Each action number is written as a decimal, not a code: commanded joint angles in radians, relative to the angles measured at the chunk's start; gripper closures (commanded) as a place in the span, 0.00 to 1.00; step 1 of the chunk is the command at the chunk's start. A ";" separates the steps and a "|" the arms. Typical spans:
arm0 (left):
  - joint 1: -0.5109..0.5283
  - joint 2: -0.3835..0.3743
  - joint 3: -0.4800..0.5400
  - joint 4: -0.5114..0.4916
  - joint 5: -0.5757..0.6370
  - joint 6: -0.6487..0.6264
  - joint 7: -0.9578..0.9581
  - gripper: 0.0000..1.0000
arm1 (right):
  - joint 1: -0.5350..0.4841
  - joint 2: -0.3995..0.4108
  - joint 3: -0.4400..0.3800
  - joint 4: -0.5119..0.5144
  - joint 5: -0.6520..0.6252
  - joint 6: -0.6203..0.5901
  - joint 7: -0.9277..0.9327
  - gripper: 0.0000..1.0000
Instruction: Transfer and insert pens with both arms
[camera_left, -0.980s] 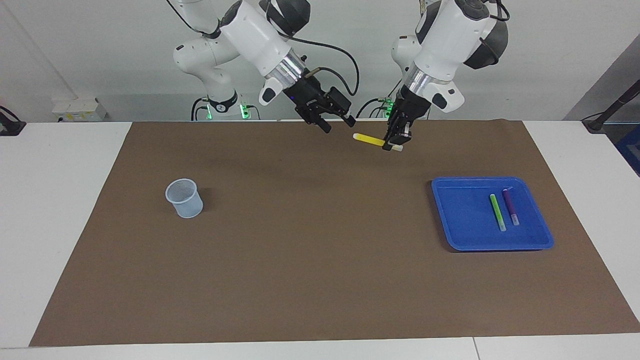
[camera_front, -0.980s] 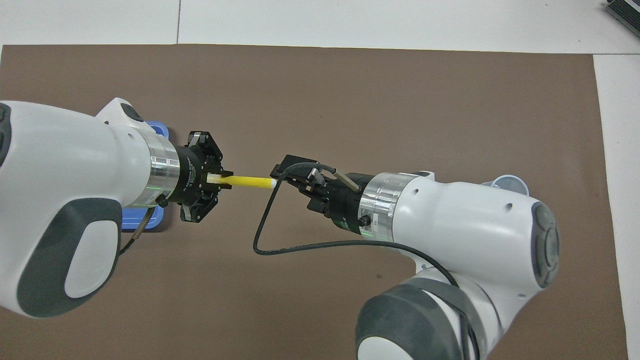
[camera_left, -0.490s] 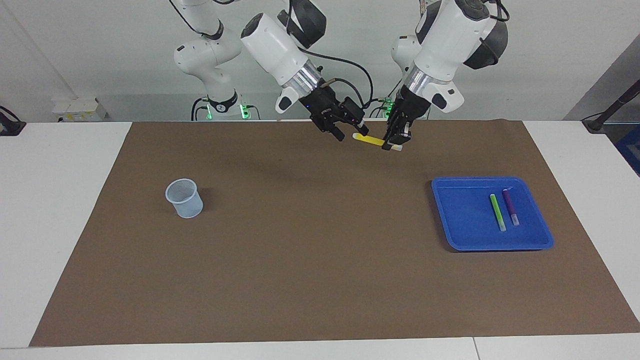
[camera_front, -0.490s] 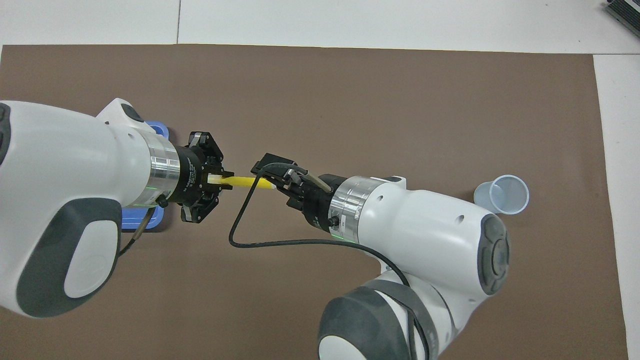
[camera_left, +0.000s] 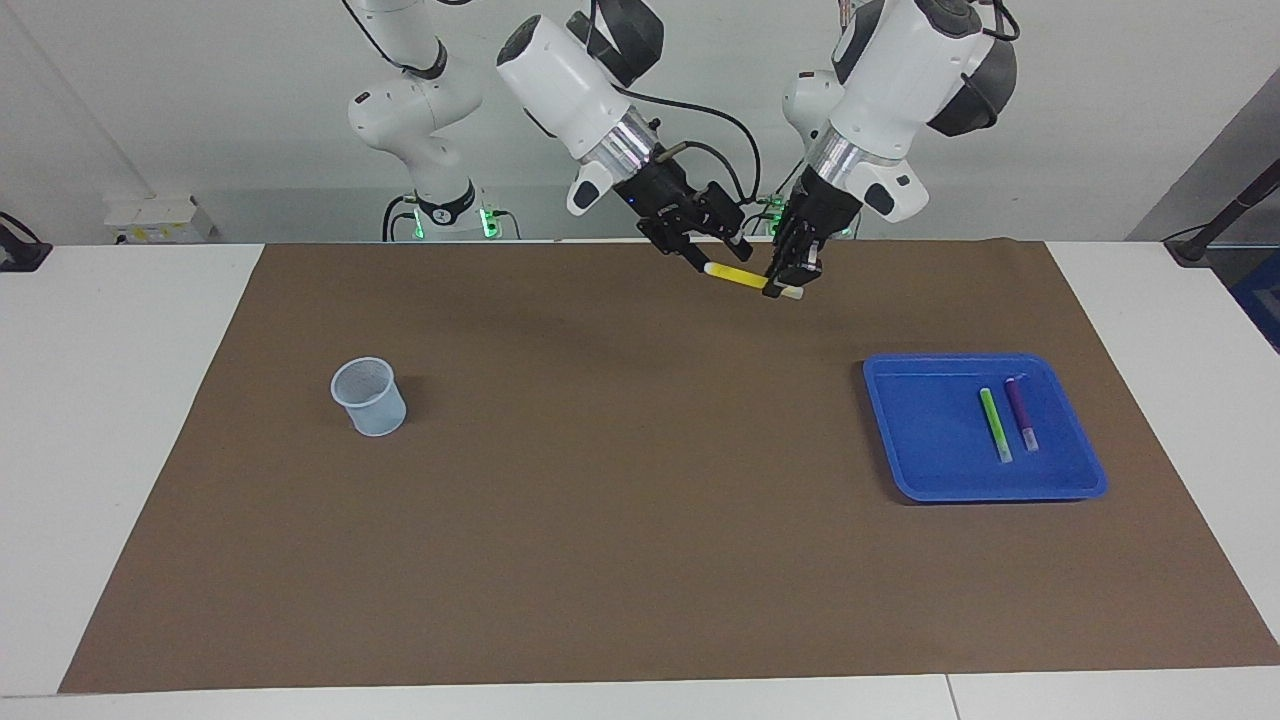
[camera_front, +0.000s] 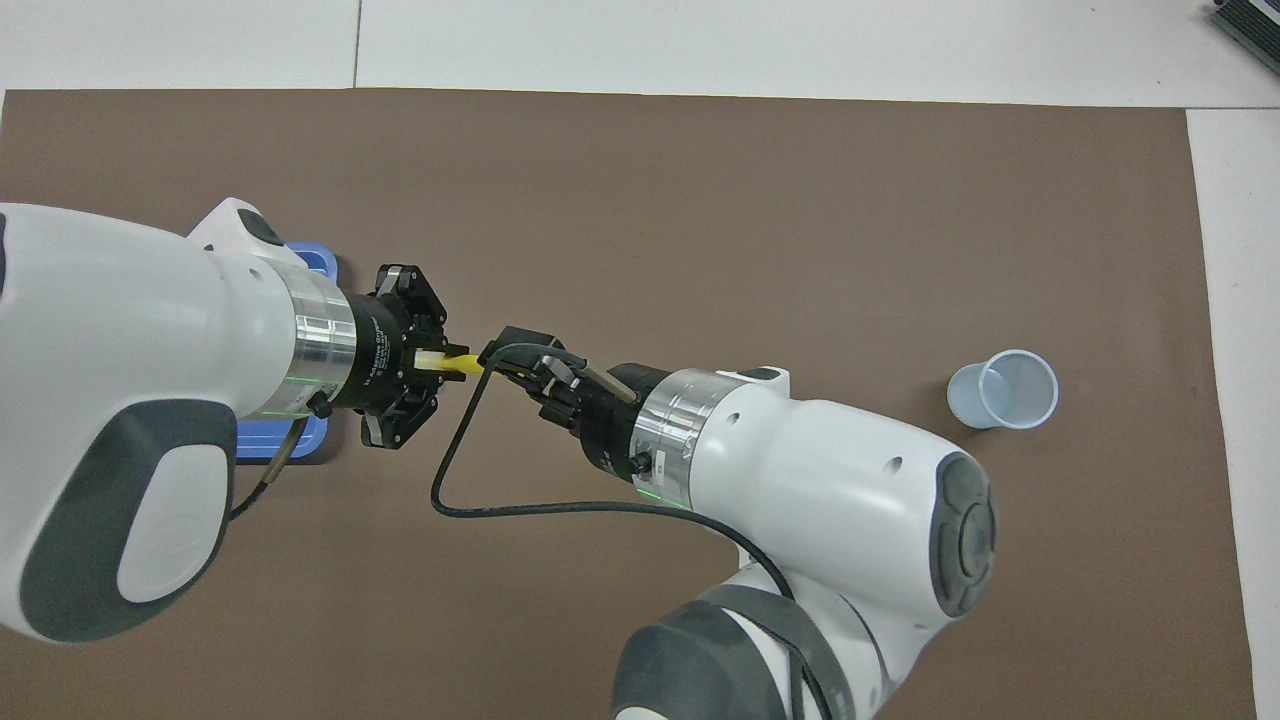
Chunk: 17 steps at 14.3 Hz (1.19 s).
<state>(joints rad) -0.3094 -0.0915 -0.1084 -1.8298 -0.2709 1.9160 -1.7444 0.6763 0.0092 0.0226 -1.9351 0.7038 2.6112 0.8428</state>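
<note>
Two pens lie in the blue tray.

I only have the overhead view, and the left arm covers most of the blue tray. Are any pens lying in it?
Observer: Yes. In the facing view a light green pen and a purple pen lie side by side in the blue tray.
Operator: Is the yellow pen off the mat?
Observer: Yes. The left end effector holds the yellow pen clear of the brown mat.
Operator: Has the right end effector reached it?
Observer: The right end effector is at the pen's free yellow end; grip unclear.
</note>
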 joint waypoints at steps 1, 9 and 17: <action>-0.007 -0.030 0.010 -0.028 -0.022 -0.012 -0.006 1.00 | 0.000 0.008 0.000 0.008 0.025 0.013 -0.008 0.45; -0.005 -0.031 0.010 -0.026 -0.022 -0.022 -0.003 1.00 | -0.008 0.009 0.000 0.005 0.025 0.015 -0.037 0.58; -0.005 -0.031 0.010 -0.026 -0.024 -0.026 -0.003 1.00 | -0.012 0.009 0.000 0.007 0.025 0.015 -0.039 0.66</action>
<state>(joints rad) -0.3090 -0.0935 -0.1058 -1.8300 -0.2740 1.9059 -1.7444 0.6743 0.0109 0.0184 -1.9362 0.7038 2.6112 0.8369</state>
